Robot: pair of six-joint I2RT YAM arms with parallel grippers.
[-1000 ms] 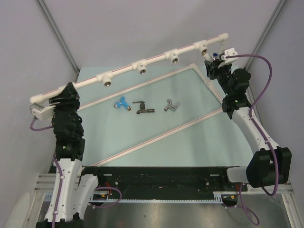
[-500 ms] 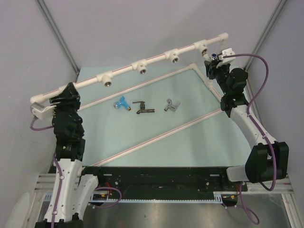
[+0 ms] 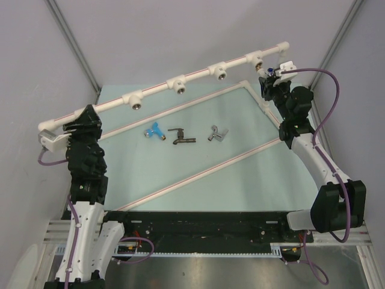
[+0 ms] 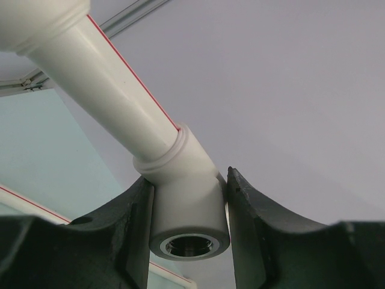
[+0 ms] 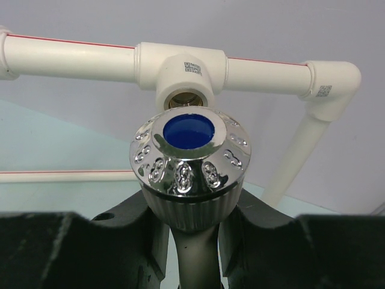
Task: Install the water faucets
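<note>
**Unseen and unreadable, this moment**

Right wrist view: you get only the chrome knob of the held faucet (image 5: 189,159). Its stem drops off the bottom edge between the fingers of the right gripper (image 5: 192,226), so the threaded end is unseen. Left wrist view: the pipe (image 4: 114,102) is cut at the top-left corner and the left gripper (image 4: 187,241) at the bottom edge. Top view: blue faucet (image 3: 154,130), dark faucet (image 3: 180,136) and silver faucet (image 3: 216,134) are too small for you to read their threads

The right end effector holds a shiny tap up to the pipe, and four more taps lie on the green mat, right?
Only three lie on the mat, not four: the blue tap, dark tap and silver tap, seen in the top view. The right end effector does hold a shiny tap up to the pipe.
</note>
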